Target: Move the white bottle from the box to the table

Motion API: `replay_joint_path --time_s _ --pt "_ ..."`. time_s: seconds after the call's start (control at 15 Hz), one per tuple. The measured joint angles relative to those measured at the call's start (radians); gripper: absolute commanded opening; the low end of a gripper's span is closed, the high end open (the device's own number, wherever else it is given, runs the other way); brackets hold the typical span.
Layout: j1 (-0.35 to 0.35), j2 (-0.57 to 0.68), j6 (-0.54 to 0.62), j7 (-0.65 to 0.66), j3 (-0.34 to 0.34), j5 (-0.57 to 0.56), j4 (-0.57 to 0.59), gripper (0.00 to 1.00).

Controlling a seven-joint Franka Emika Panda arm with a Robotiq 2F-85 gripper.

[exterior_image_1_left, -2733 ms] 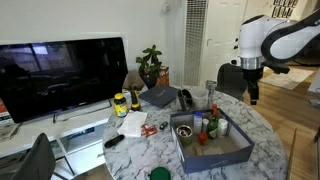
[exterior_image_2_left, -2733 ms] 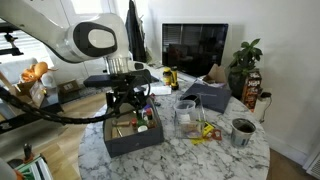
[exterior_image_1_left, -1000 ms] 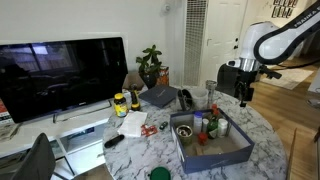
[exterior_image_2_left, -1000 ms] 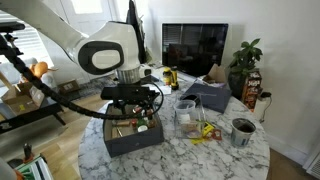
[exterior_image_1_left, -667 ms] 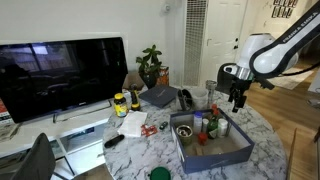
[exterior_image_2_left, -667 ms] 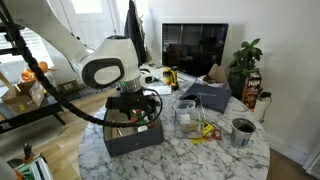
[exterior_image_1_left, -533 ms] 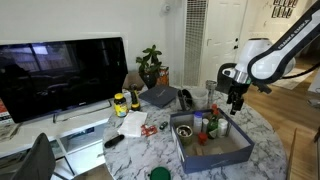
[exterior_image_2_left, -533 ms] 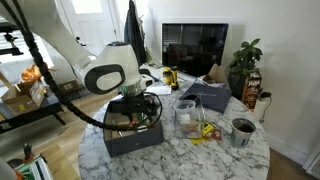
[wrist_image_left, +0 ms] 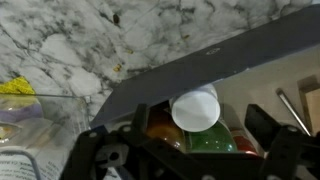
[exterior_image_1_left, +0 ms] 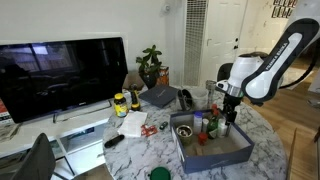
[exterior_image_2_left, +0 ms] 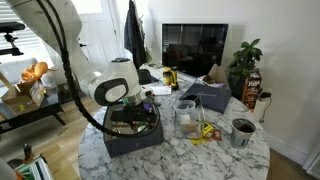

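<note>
The arm has swung down a good way: a few seconds back the claw hung high over the box, and now it sits low over the near end of the box, right among the little bottles. In the exterior view from the opposite side, the bulky wrist has dropped with it and now covers most of the box, where earlier the contents were plain to see.

From the wrist, the claw is spread wide, one finger on each side of the white bottle, gripping nothing. That bottle stands upright inside the box, close against its grey wall, with the marble counter beyond. A green bottle stands just beside it, nearer the camera. Whether either finger touches the white bottle I can't quite tell; they look slightly apart from it. The bottle has not left the box
</note>
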Motion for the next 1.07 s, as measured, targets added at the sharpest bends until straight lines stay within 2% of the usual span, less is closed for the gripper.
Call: replay_joint_path --time_s 0.4,0.73,0.93,1.07 --pt "-0.015 0.009 0.002 0.103 -0.006 -0.184 0.003 1.0" --pt "0.025 -0.012 0.002 0.244 -0.056 -0.406 0.001 1.0" --pt "0.052 -0.017 0.002 0.297 -0.069 -0.475 0.002 1.0" --pt "0.057 -0.01 -0.001 0.309 -0.07 -0.48 0.004 0.99"
